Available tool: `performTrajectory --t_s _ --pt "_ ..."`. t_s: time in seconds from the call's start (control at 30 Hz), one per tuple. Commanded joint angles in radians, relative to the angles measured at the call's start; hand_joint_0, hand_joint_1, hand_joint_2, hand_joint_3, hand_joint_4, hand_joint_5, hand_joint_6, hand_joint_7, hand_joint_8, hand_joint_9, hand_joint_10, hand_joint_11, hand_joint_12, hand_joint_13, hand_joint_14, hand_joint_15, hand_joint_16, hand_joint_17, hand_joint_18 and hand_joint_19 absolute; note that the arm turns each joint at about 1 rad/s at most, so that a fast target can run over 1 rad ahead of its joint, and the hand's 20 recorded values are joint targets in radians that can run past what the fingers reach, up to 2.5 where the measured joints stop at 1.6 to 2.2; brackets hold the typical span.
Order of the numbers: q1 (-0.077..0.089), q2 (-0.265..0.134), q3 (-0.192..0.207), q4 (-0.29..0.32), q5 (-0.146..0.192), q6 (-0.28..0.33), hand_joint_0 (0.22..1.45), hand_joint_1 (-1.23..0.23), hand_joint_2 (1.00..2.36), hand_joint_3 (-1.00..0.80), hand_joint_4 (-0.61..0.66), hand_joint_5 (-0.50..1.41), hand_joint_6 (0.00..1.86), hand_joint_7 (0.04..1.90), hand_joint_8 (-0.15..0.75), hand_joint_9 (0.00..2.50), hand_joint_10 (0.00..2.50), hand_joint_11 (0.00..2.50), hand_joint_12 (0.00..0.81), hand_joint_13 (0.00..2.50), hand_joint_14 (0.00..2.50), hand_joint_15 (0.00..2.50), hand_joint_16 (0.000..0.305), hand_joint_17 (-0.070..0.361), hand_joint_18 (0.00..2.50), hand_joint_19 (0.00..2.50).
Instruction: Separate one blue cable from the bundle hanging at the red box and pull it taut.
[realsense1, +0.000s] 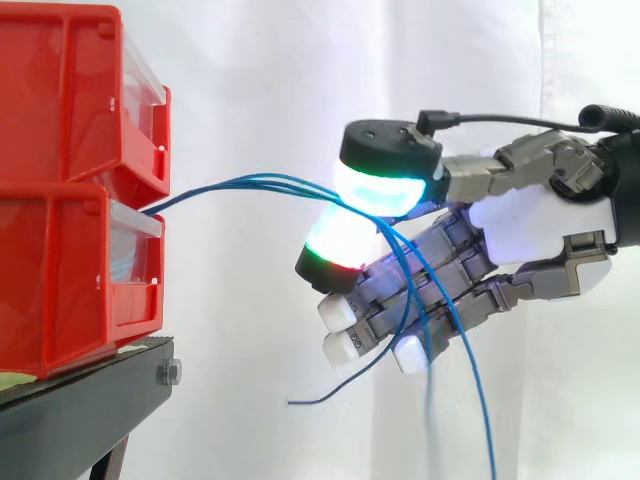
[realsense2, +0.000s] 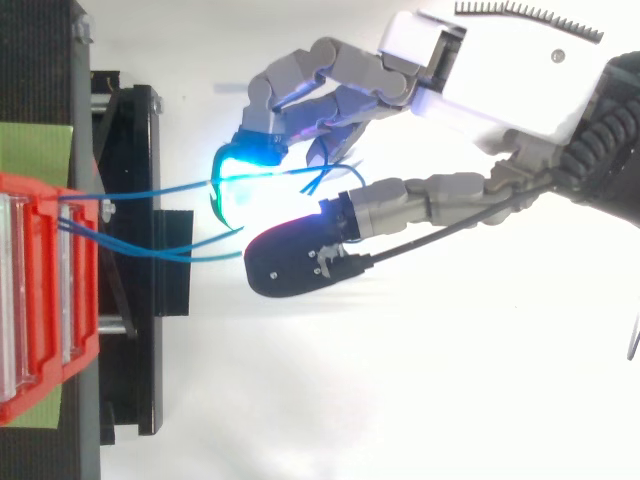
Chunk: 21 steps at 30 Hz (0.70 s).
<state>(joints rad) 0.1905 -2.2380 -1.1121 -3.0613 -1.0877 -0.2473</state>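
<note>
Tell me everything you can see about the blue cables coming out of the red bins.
The blue cables are a few thin, flexible strands. They emerge between the two stacked red bins, arc gently rightwards, not taut, and pass between two glowing pads of the hand, which seem to pinch them. Beyond, they drape over the fingers and hang loose, one end curling left.

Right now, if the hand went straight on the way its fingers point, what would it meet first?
Probably the lower red bin, at its clear front; only the cables the hand pinches cross the gap. Depth is uncertain.
</note>
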Motion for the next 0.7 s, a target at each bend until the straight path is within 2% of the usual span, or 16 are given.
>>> performTrajectory --t_s 0.0,0.17,0.27,0.3,0.43,0.5,0.67 --pt "0.001 0.0 0.0 -0.002 0.0 0.0 0.74 -0.84 1.0 -0.5 0.13 -0.22 0.86 0.91 0.274 0.83 0.02 0.66 0.309 0.65 0.01 0.29 0.043 0.096 0.7 0.56" --pt "0.001 0.0 0.0 -0.008 -0.003 0.0 0.75 -0.87 1.0 -0.5 0.12 -0.22 0.87 0.94 0.263 0.84 0.02 0.67 0.305 0.66 0.01 0.29 0.042 0.096 0.71 0.55" --pt "0.0 0.0 0.0 -0.013 -0.006 0.002 0.66 -0.86 1.0 -0.5 0.12 -0.21 0.87 0.93 0.262 0.84 0.02 0.67 0.303 0.66 0.01 0.31 0.042 0.095 0.7 0.57" --pt "0.0 0.0 0.0 -0.013 -0.006 0.002 0.6 -0.84 1.0 -0.5 0.13 -0.21 0.86 0.94 0.265 0.85 0.02 0.67 0.308 0.66 0.01 0.31 0.043 0.096 0.7 0.59" --pt "0.0 0.0 0.0 -0.019 -0.006 0.002 0.51 -0.73 1.0 -0.5 0.16 -0.2 0.85 0.91 0.282 0.86 0.02 0.64 0.325 0.67 0.01 0.32 0.046 0.105 0.72 0.6" --pt "0.001 0.001 0.001 -0.019 -0.008 0.002 0.5 -0.63 1.0 -0.5 0.17 -0.2 0.84 0.91 0.288 0.87 0.02 0.65 0.328 0.66 0.01 0.31 0.048 0.107 0.72 0.62" --pt "0.001 0.008 0.0 -0.025 -0.005 0.0 0.53 -0.53 1.0 -0.5 0.14 -0.19 0.81 0.96 0.288 0.89 0.02 0.63 0.322 0.66 0.01 0.32 0.046 0.104 0.71 0.64"
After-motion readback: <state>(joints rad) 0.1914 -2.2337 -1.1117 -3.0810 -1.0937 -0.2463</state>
